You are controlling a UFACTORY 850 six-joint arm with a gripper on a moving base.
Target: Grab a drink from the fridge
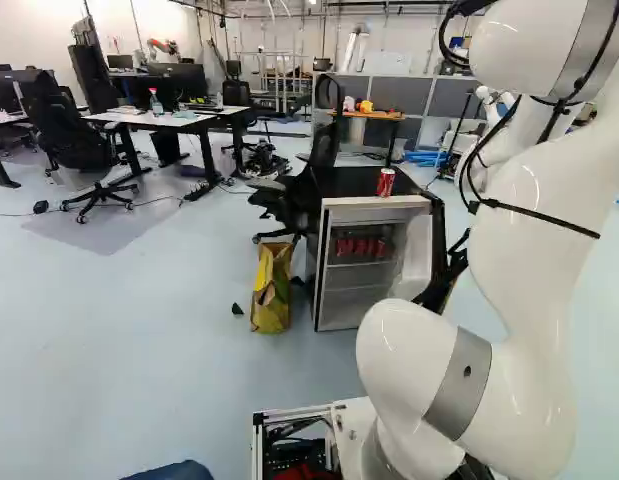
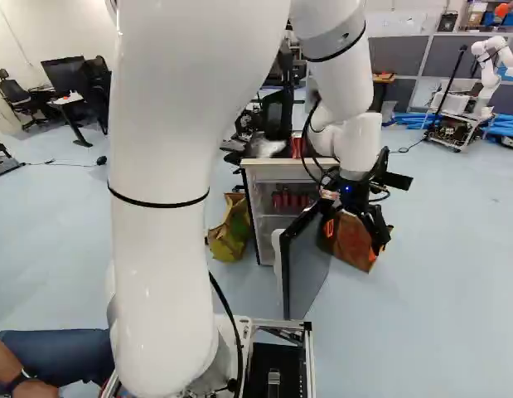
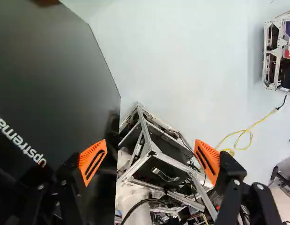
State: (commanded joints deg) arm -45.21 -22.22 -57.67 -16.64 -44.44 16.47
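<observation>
My gripper [image 2: 354, 236] hangs beside the fridge's open door [image 2: 307, 264] in the right base view. In the wrist view the gripper [image 3: 150, 158] stands open with nothing between its pads; one finger overlaps the door's dark outer face [image 3: 55, 79], and whether it touches cannot be told. The small fridge [image 1: 323, 275] has a pale interior with several red drink cans [image 1: 361, 247] on its upper shelf. Another red can [image 1: 386, 182] stands upright on the black fridge top. In the left base view the arm hides the gripper.
A yellow bag [image 1: 272, 290] stands against one side of the fridge. Behind the gripper sits an orange-brown bag [image 2: 352, 242]. An office chair [image 1: 314, 180] is behind the fridge. Another robot [image 2: 494, 66] stands far off. A person's arm [image 2: 7, 369] shows beside the base.
</observation>
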